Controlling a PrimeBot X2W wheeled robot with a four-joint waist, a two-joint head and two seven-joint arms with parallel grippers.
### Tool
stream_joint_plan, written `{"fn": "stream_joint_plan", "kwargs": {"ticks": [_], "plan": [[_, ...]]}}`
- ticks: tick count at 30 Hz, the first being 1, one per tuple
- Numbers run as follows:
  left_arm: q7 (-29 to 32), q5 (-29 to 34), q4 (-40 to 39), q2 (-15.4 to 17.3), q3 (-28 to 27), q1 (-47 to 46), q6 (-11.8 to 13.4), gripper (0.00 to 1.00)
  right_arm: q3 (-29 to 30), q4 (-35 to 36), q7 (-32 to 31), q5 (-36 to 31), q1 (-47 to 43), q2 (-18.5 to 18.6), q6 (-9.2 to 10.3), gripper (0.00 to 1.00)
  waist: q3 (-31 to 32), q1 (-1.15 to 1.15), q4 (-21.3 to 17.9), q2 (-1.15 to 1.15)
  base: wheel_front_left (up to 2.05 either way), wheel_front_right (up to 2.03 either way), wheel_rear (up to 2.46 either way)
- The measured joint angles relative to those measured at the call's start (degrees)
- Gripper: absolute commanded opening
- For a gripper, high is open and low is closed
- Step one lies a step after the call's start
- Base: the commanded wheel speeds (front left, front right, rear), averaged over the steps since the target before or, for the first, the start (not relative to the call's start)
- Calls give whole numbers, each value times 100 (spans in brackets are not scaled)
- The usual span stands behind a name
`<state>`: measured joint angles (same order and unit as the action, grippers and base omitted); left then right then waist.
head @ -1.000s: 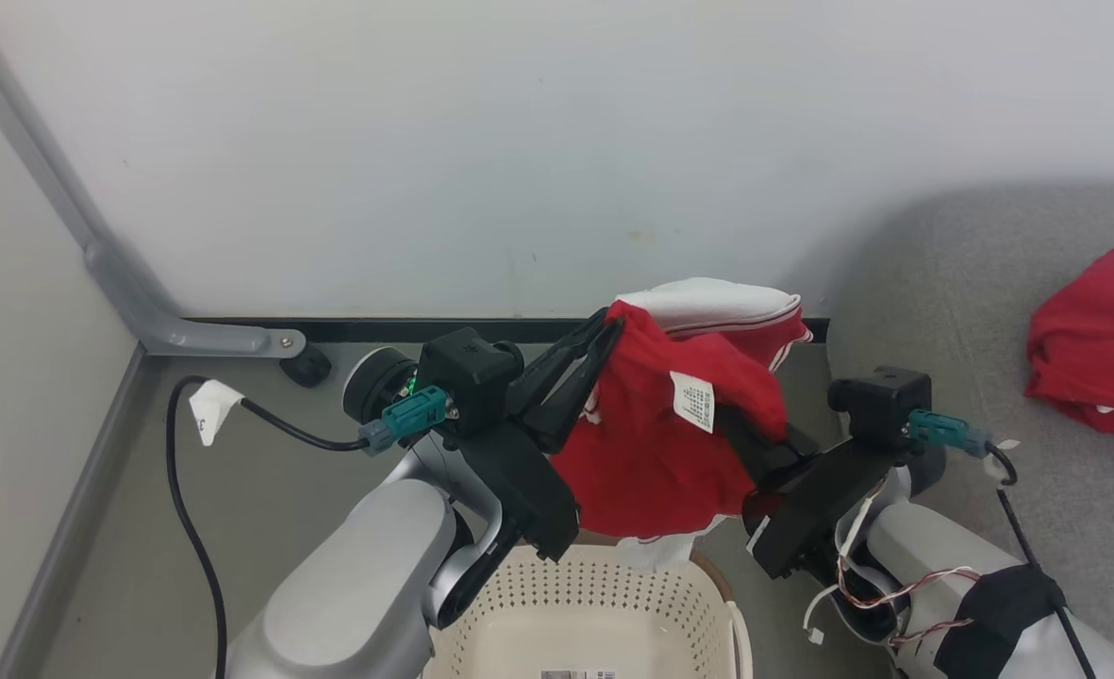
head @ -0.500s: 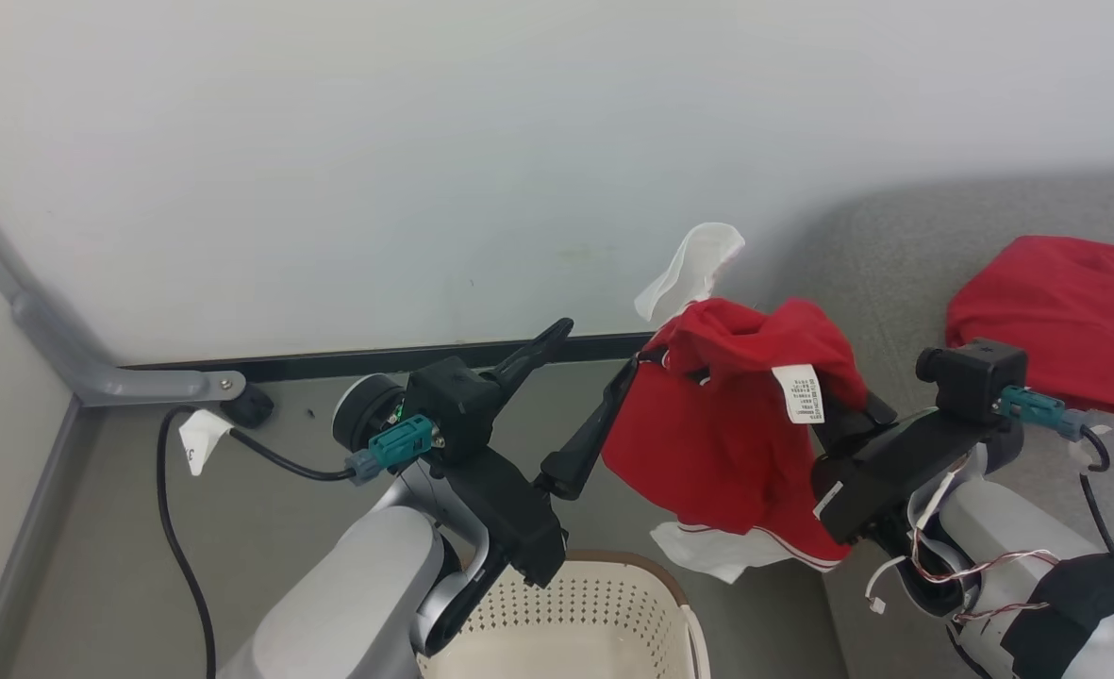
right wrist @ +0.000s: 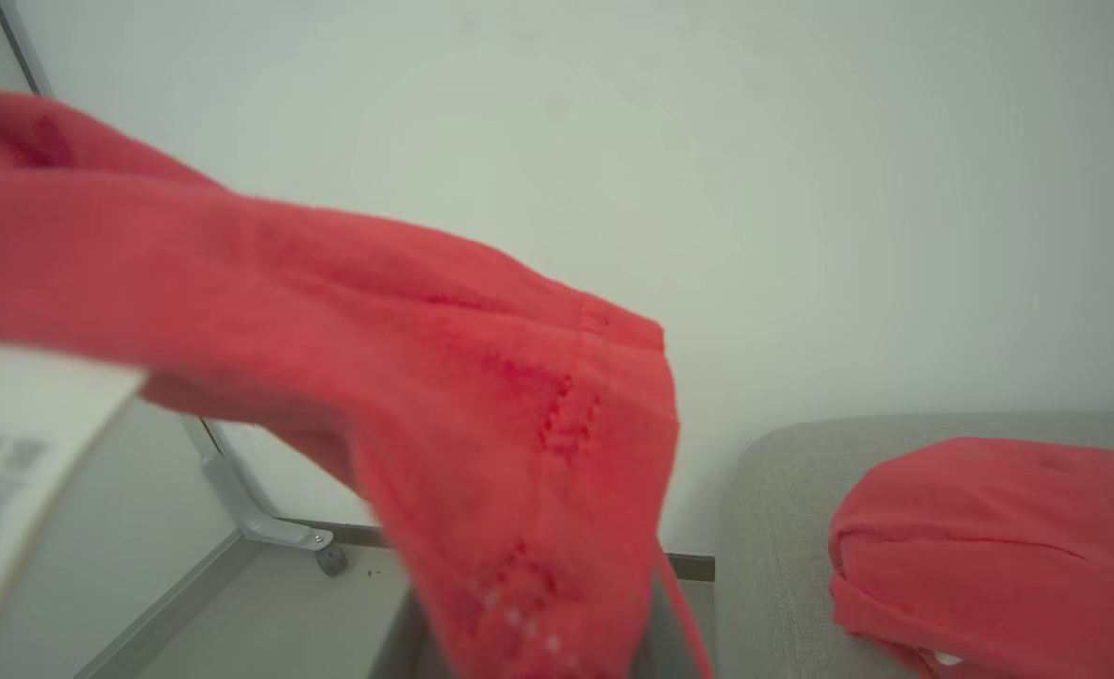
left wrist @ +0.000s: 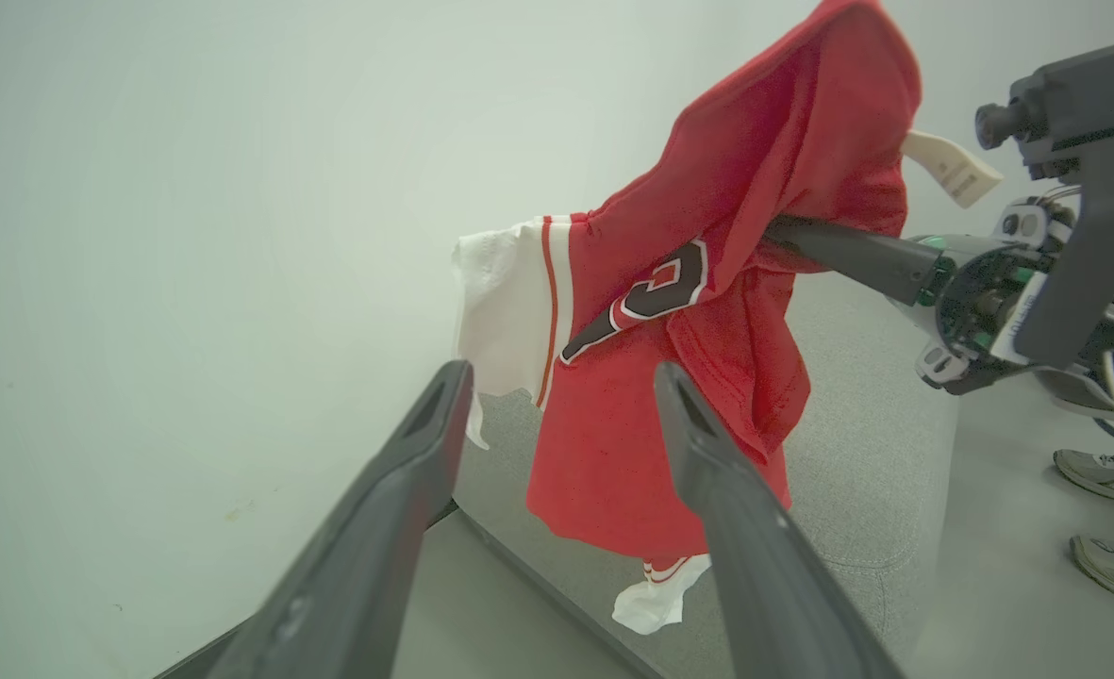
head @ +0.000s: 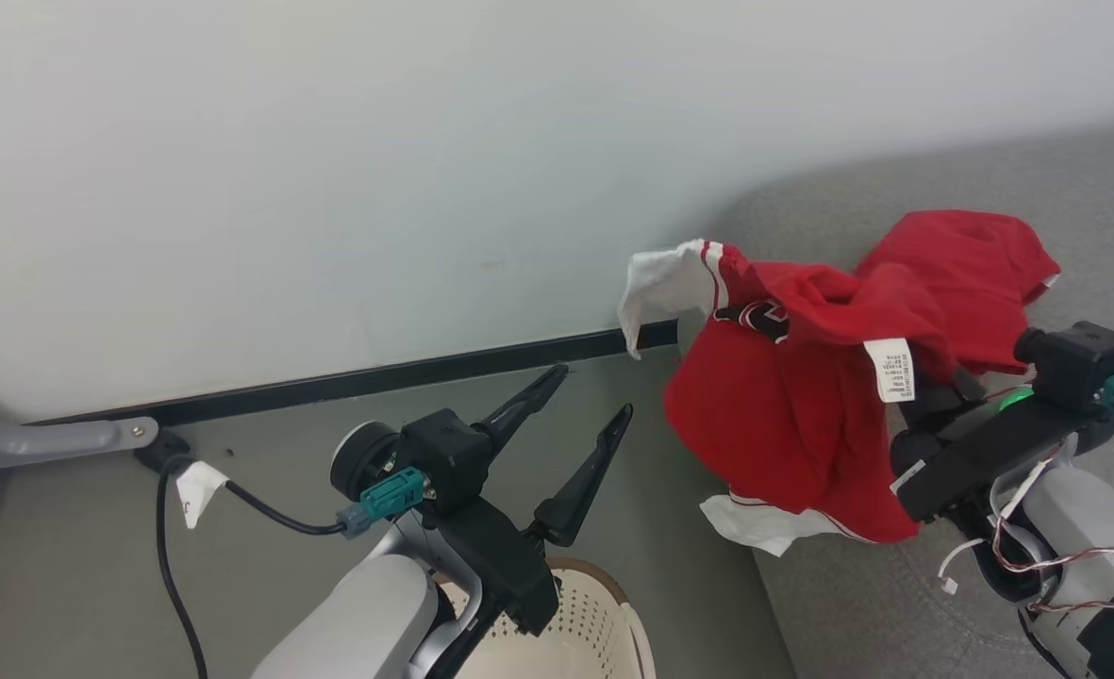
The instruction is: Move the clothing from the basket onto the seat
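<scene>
Red garments, 2: trimmed garment (head: 783, 424) draped over right gripper (left wrist: 806, 243), jaws hidden, grip cannot be told; plain garment (head: 981, 264) on sofa (head: 896, 604) | left gripper (head: 595, 389): jaws open, empty | basket (head: 594, 627): 1

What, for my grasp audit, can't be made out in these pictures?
- Whether the right gripper is shut: the striped garment drapes its fingertips in all views.
- What the basket holds: the head view's bottom edge and the left arm cut it off.
- The label print: too small in head view, blurred in right wrist view.
</scene>
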<state>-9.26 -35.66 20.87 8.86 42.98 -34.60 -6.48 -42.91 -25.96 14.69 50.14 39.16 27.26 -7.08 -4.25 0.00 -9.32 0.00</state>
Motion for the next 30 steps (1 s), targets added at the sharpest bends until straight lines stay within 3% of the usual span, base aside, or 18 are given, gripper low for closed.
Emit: {"fn": "stream_joint_plan", "kwargs": {"ticks": [14,23,30], "plan": [[-51,19,-288,57,67,232,51,100,905,730,-1,-389,-608,299,62,0,-11,0,-704,0,0,0,0],[-51,73,-488,110,124,232,94,100,1437,1350,0,-677,-1060,409,255,0,-47,0,-1118,0,0,0,0],[-43,87,-556,126,154,231,141,100,1903,1809,0,-854,-1213,588,261,0,-152,0,-1364,0,0,0,0]]}}
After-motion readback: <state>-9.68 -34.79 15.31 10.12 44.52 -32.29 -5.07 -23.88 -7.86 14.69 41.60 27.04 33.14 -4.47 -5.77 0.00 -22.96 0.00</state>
